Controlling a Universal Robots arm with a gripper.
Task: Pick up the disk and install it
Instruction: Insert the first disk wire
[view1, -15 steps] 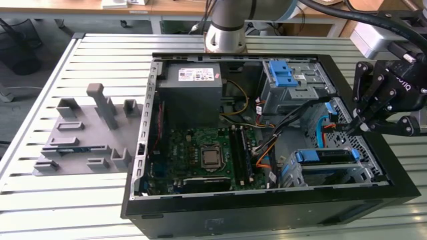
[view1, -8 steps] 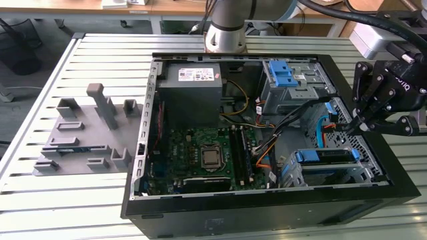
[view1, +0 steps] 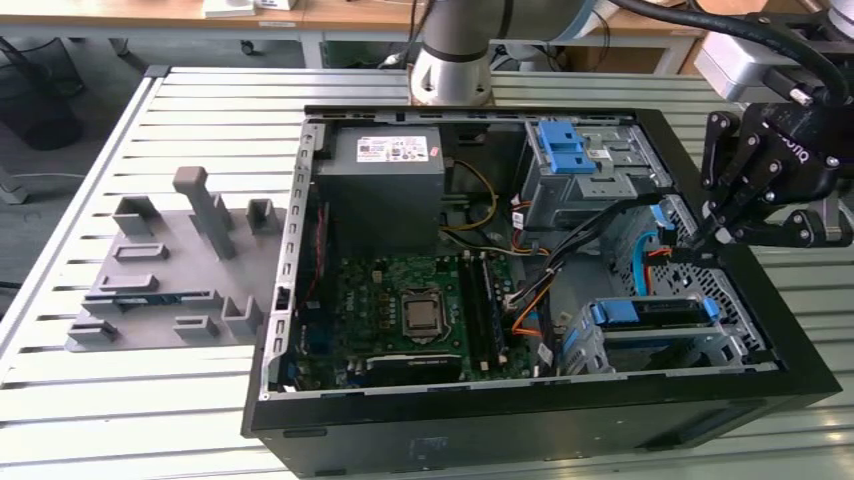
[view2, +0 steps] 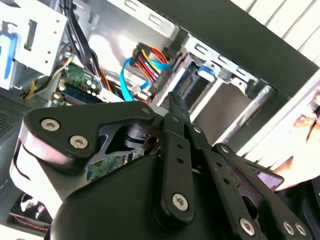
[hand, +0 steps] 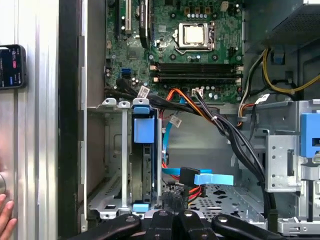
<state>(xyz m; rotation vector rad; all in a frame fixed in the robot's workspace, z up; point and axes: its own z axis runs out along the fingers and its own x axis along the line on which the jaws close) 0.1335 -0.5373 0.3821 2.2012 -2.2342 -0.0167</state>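
The disk (view1: 650, 313) sits inside the lower drive cage (view1: 721, 340) at the front corner of the open computer case, on the exterior view's right. Its blue bracket faces up. In the first wrist view the disk (hand: 144, 170) stands on edge between the cage walls, with a blue rail tab at its end. The same blue tab of the disk (view2: 205, 70) appears in the second wrist view. My gripper (view1: 697, 240) hangs above the case's side wall, over the cables just behind the cage. Its fingers (view2: 175, 107) are shut together with nothing between them.
The case holds a grey power-supply box (view1: 380, 185), a green motherboard (view1: 414, 300) and an upper cage with a blue latch (view1: 577, 150). Blue, red and orange cables (hand: 200, 177) lie below the fingers. A grey fixture (view1: 174, 270) rests on the slatted table. A person's hand (hand: 5, 217) is outside the case.
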